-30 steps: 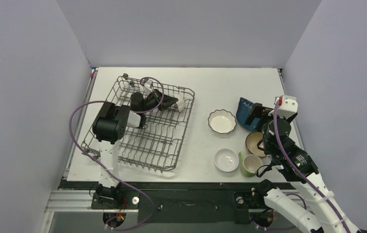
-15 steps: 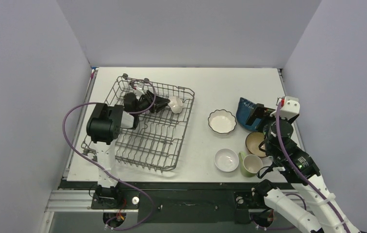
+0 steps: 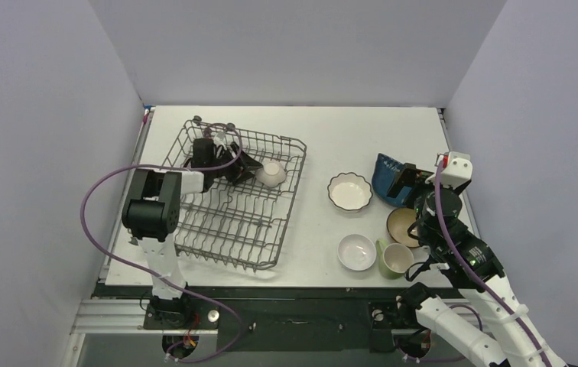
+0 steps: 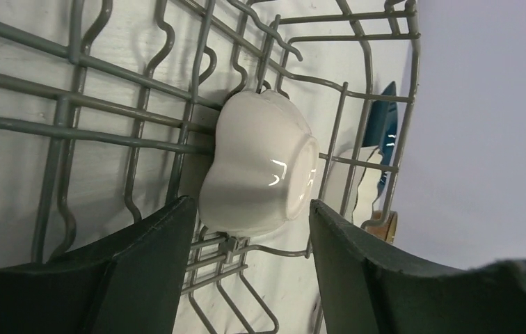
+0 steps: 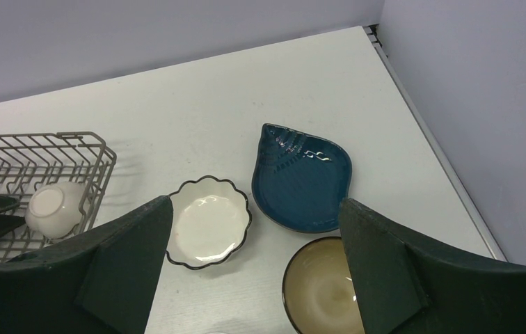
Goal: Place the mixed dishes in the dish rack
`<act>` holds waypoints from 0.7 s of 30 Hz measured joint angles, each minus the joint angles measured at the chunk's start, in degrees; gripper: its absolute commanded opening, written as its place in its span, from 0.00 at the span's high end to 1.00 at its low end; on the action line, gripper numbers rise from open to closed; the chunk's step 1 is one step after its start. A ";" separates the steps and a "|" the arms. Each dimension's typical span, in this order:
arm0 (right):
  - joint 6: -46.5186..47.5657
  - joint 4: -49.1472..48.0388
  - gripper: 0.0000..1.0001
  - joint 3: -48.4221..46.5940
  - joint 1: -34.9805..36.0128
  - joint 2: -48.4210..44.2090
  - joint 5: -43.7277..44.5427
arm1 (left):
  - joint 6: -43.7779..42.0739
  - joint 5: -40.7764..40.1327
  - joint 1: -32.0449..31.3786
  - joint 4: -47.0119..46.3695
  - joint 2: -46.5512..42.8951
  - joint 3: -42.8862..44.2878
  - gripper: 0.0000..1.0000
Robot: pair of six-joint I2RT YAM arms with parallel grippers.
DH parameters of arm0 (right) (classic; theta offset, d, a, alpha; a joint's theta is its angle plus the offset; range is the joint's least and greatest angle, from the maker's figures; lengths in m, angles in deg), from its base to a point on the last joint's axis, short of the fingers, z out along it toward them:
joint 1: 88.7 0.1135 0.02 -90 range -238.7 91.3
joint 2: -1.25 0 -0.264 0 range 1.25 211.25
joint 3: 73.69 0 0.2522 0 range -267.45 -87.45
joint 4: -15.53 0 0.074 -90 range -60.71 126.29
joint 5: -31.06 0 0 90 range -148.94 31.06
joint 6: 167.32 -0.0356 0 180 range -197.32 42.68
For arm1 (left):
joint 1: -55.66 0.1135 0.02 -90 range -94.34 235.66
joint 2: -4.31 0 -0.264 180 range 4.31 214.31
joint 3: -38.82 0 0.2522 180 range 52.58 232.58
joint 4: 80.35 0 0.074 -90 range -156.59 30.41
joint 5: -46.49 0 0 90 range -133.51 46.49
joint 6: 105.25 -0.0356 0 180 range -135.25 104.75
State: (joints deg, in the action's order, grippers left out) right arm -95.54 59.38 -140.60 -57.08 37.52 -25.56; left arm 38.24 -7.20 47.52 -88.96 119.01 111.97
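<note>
A small white dish [image 4: 260, 174] lies on its side against the wires at the far right end of the grey dish rack [image 3: 225, 229], its base toward my left gripper [image 4: 250, 209]. That gripper stands open just short of the dish, gripping nothing. On the table to the right sit a white scalloped bowl [image 5: 208, 223], a dark blue dish [image 5: 302, 177] and a brown bowl with a cream inside [image 5: 323, 289]. My right gripper [image 5: 254, 205] hangs open above them, empty. Nearer the front are a plain white bowl [image 3: 357, 251] and a light green mug [image 3: 395, 259].
The rack's upright tines [image 4: 72, 59] surround the left fingers. A purple cable [image 3: 102, 191] loops left of the left arm. Grey walls close in the table on three sides, the right one [image 5: 469, 104] near the blue dish.
My left gripper has opened and let go of the small dish, which now rests in the rack. The left arm has drawn back to the left. The right arm is unchanged.
</note>
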 measured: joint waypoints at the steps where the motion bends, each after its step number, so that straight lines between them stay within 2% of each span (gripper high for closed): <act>1: 0.00 0.00 0.16 0.00 0.00 0.00 0.00 | -1.73 -0.94 0.00 2.64 -0.70 0.72 0.39; 7: 0.00 0.00 0.16 0.00 0.00 0.00 0.00 | -10.49 -7.91 -0.42 17.70 -5.25 5.11 0.36; 13: 0.00 0.00 0.16 0.00 0.00 -0.02 0.04 | -18.82 -20.17 -3.56 31.12 -12.61 8.24 0.35; 15: -0.02 0.00 0.16 0.00 0.00 -0.02 0.20 | -21.18 -24.92 -6.25 34.47 -16.26 8.33 0.34; 16: -0.02 -0.02 0.16 0.02 0.00 -0.02 0.24 | -21.88 -26.62 -7.58 35.50 -17.77 8.33 0.27; 21: -0.37 0.00 0.16 0.13 -0.02 -0.28 0.81 | -25.77 -37.27 -19.58 37.55 -28.87 6.91 0.16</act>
State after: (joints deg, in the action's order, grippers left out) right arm -95.91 59.38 -140.47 -57.10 37.23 -24.75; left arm 12.47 -44.46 27.94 -51.41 90.13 118.88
